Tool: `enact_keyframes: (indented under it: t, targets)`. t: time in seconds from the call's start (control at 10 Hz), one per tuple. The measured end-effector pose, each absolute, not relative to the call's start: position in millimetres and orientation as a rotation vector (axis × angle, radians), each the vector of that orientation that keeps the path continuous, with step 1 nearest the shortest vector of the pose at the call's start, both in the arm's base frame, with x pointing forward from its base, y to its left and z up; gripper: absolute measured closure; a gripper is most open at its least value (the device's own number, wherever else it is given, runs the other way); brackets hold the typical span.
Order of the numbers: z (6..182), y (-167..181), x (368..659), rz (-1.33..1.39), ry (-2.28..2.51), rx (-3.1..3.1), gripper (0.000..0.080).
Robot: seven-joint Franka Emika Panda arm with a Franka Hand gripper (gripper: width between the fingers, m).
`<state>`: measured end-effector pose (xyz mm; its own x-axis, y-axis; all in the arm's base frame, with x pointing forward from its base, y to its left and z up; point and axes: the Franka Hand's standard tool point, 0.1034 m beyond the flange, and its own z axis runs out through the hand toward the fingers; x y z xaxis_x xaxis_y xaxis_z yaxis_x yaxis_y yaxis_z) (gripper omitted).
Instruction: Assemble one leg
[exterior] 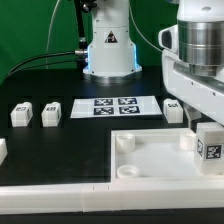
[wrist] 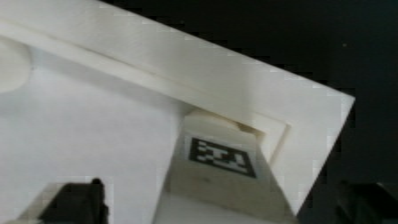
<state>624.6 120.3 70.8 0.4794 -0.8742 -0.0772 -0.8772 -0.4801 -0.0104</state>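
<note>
The leg is a white post with a black-and-white tag. It stands upright on the near right corner of the big white panel in the exterior view. My gripper hangs right over it. In the wrist view the leg lies between my two dark fingers, close to the panel's corner. My gripper is open, with a gap showing between the leg and one finger. The leg's lower end is hidden.
Two more white posts lie at the exterior view's left, a third just right of the marker board. The marker board lies before the robot base. A low white wall runs along the front.
</note>
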Motion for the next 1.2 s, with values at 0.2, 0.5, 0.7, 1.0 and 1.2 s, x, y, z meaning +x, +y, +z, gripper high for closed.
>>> enact_keyframes:
  t: [0.2,0.5,0.7,1.0,1.2]
  targets:
    - [69.2,119.2,624.1,0.085,1.224,-2.837,0.0151]
    - [70.2,121.3,624.6,0.059,0.773,-3.006,0.0151]
    - [70.1,121.1,624.6,0.05,0.487,-3.07,0.0151]
    - [70.1,118.0,625.1,0.044,0.097,-3.104,0.0151]
    - [70.0,117.8,625.1,0.043,0.048,-3.105,0.0151]
